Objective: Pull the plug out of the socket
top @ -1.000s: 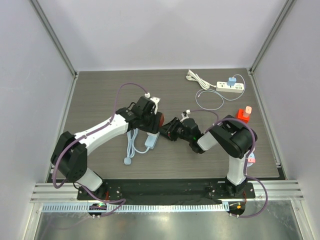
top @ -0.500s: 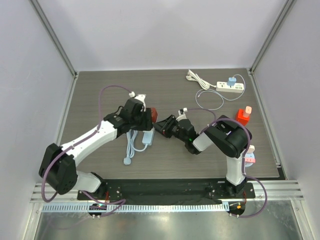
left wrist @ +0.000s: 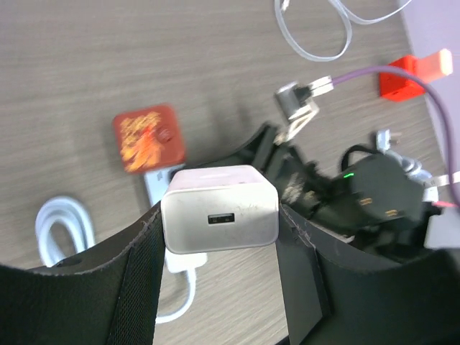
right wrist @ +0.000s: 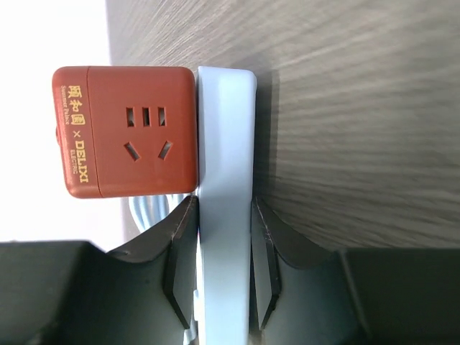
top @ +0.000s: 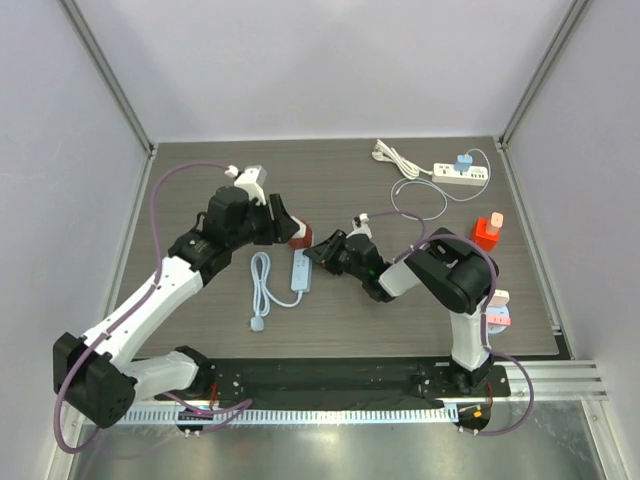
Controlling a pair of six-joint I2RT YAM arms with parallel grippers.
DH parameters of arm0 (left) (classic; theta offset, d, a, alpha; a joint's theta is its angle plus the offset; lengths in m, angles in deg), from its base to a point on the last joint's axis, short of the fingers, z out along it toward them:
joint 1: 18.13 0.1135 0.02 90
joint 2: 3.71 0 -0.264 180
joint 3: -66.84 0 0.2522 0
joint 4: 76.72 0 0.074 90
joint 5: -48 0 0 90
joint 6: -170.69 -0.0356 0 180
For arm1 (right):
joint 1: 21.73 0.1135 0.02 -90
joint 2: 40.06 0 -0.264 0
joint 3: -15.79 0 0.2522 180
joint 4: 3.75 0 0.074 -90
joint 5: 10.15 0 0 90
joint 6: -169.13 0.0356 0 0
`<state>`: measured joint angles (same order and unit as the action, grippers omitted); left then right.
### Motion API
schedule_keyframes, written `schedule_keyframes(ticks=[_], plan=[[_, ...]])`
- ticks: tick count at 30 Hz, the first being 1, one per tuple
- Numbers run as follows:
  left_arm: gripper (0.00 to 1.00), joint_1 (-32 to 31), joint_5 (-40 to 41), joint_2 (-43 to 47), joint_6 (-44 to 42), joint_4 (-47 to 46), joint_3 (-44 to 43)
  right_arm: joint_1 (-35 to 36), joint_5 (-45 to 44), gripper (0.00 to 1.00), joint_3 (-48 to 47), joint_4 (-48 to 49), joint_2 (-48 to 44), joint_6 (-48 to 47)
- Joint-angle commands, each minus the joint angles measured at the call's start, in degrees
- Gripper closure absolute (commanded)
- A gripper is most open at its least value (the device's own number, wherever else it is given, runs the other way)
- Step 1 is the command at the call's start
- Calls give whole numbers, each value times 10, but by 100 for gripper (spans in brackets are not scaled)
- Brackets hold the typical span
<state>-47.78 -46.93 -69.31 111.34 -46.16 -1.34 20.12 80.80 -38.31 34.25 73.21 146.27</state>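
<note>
Left hand (left wrist: 220,241) gripping white square USB charger plug (left wrist: 219,207), centre of left wrist frame, held above dark wood-grain desk (top: 200,180), apart from strip. Right hand (right wrist: 223,248) clamped on white plastic power strip (right wrist: 226,122) lying on desk, mid-frame in top view. Red cube adapter (right wrist: 126,129) plugged into strip.
</note>
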Motion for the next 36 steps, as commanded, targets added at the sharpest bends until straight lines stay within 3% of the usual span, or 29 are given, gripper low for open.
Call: schedule_keyframes(ticks=[1,3,4,5,7,9,10,11,13,17,26,31,36], plan=[[100,-14,53,-1,-27,64,-66,7,-63,99,-26,-148,-4,-82],[100,-16,14,30,-11,61,-51,7,-41,96,-68,-197,3,-93],[100,-16,9,42,-6,63,-44,7,-32,88,-76,-200,5,-90],[100,-17,-9,54,4,68,-37,7,-25,73,-78,-199,5,-89],[100,-17,-36,92,13,79,-11,4,-17,62,-82,-200,2,-87],[100,-18,-93,118,44,78,24,2,18,41,-83,-205,-5,-89],[100,-21,-109,129,59,70,39,-1,26,35,-85,-213,-9,-94],[100,-35,-118,150,73,64,53,-3,30,21,-86,-223,-16,-105],[100,-60,-119,164,113,45,89,-12,36,12,-77,-248,-44,-120],[100,-153,-56,161,140,9,114,-33,46,11,-45,-292,-116,-154],[100,-270,33,-43,121,-29,30,-120,37,10,65,-471,-357,-223],[97,-284,-26,-207,122,-44,-60,-208,27,10,109,-584,-493,-249],[94,-285,-72,-275,139,-76,-87,-245,27,10,128,-662,-585,-270]])
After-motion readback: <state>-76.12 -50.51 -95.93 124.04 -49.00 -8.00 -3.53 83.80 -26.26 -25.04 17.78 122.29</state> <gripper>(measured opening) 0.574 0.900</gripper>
